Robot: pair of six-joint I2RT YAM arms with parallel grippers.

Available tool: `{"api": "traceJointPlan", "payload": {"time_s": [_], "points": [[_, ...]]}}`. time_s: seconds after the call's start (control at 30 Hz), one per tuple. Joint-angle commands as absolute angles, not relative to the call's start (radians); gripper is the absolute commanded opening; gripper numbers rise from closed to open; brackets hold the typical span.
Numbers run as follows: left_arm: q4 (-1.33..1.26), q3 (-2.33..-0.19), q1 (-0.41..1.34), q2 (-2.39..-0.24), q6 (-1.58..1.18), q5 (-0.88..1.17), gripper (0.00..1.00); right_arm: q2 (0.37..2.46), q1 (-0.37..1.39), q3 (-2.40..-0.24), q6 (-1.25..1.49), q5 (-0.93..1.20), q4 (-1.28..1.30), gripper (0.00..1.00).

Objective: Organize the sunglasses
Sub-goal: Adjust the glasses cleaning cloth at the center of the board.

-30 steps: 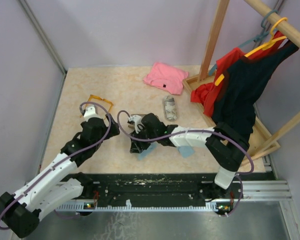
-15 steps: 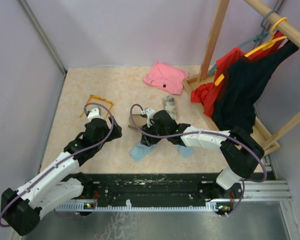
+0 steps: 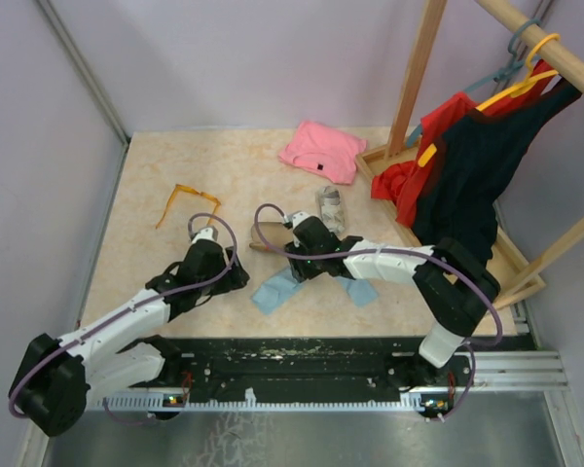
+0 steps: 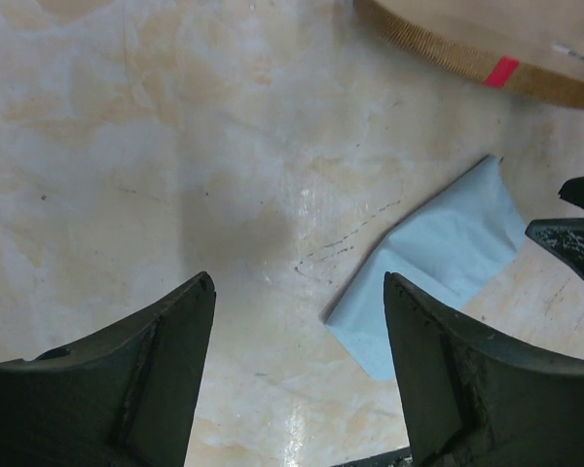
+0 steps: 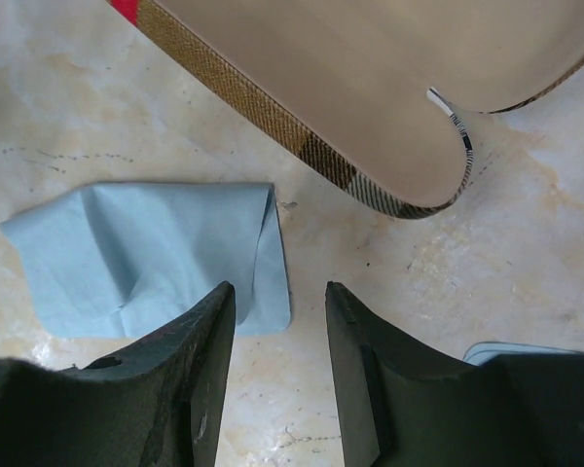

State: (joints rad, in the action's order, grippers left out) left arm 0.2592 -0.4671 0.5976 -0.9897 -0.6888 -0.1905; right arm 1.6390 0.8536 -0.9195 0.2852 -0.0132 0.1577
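Note:
The orange-amber sunglasses (image 3: 181, 200) lie at the far left of the table, apart from both arms. The red sunglasses are not in view. My left gripper (image 3: 236, 279) is open and empty, low over bare table (image 4: 300, 292), just left of a light blue cloth (image 3: 275, 290). My right gripper (image 3: 294, 265) is open and empty (image 5: 279, 292), just above the table between that cloth (image 5: 146, 253) and the open brown case (image 5: 370, 88). The cloth (image 4: 438, 263) and the case (image 4: 467, 39) also show in the left wrist view.
The brown case (image 3: 266, 239) is partly hidden by my right arm. A grey-patterned case (image 3: 329, 209) lies behind it. A second blue cloth (image 3: 362, 290) lies under the right arm. A pink garment (image 3: 321, 151) lies at the back. A wooden clothes rack (image 3: 467, 165) stands at right.
My left gripper has moved right and nearer, away from the orange sunglasses toward the blue cloth. My right gripper has moved right off the cloth, which now lies flat, and the brown case shows.

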Motion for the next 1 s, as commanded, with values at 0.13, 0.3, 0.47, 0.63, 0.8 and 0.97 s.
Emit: {"api": "traceJointPlan", "payload": {"time_s": [0.13,0.3,0.47,0.63,0.8,0.97], "points": [[0.145,-0.400,0.594,-1.013,-0.729,-0.089,0.75,1.736,0.882,-1.018,0.286,-0.065,0.215,0.43],[0.111,-0.377,0.594,-1.029,-0.734,-0.058,0.73,1.753,0.909,-1.044,0.283,-0.099,0.279,0.38],[0.101,-0.356,0.595,-1.030,-0.737,-0.041,0.72,1.760,0.941,-1.040,0.305,-0.105,0.332,0.33],[0.101,-0.338,0.595,-1.010,-0.733,-0.040,0.72,1.777,0.981,-1.030,0.351,-0.159,0.364,0.16],[0.097,-0.343,0.595,-1.002,-0.712,-0.047,0.72,1.752,0.998,-0.980,0.430,-0.199,0.357,0.00],[0.092,-0.374,0.594,-1.015,-0.666,-0.064,0.72,1.693,1.018,-0.922,0.510,-0.220,0.353,0.00]]}}
